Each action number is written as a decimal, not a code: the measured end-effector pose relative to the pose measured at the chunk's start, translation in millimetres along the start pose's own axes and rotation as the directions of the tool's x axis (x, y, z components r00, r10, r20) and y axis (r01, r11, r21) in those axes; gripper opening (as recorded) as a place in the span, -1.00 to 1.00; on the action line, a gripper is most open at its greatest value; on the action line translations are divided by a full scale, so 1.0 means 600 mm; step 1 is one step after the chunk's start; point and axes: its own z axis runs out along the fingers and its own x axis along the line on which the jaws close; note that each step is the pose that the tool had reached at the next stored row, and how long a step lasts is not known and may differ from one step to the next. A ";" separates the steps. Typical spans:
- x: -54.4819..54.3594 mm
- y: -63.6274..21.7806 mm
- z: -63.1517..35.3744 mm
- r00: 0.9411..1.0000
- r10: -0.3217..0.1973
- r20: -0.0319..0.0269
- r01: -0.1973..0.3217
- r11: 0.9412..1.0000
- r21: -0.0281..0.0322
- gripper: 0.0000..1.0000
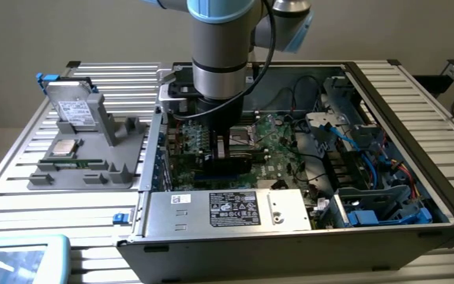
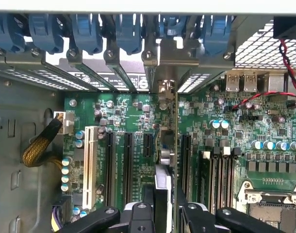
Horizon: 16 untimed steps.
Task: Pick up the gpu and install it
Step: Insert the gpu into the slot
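Inside the open computer case (image 1: pixel 385 89) my gripper (image 1: pixel 225 145) is lowered over the green motherboard (image 1: pixel 271 139). It is shut on the gpu (image 1: pixel 235 163), which shows as a dark upright block just under the fingers. In the wrist view the gpu (image 2: pixel 166 160) stands edge-on between my two black fingers (image 2: pixel 138 216). Its metal end bracket (image 2: pixel 163 92) reaches the row of rear slot openings. The card hangs in line with a black expansion slot (image 2: pixel 183 155) on the motherboard (image 2: pixel 123 109). Whether its edge sits in a slot is hidden.
A grey fixture tray (image 1: pixel 93 171) at the exterior view's left holds a silver hard drive (image 1: pixel 75 109), a processor chip (image 1: pixel 64 148) and a green memory stick (image 1: pixel 73 161). The power supply (image 1: pixel 227 207) fills the case's front left. Blue cables (image 1: pixel 385 171) crowd the right side.
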 end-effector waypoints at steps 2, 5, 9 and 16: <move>0.000 0.000 0.000 1.000 0.000 0.002 0.000 1.000 0.000 -0.46; 0.000 0.001 0.002 1.000 0.000 0.004 0.000 1.000 0.000 -0.46; 0.000 0.002 0.003 1.000 0.000 0.006 0.000 1.000 0.000 -0.46; 0.000 0.003 0.005 1.000 0.000 0.009 0.000 1.000 0.002 -0.46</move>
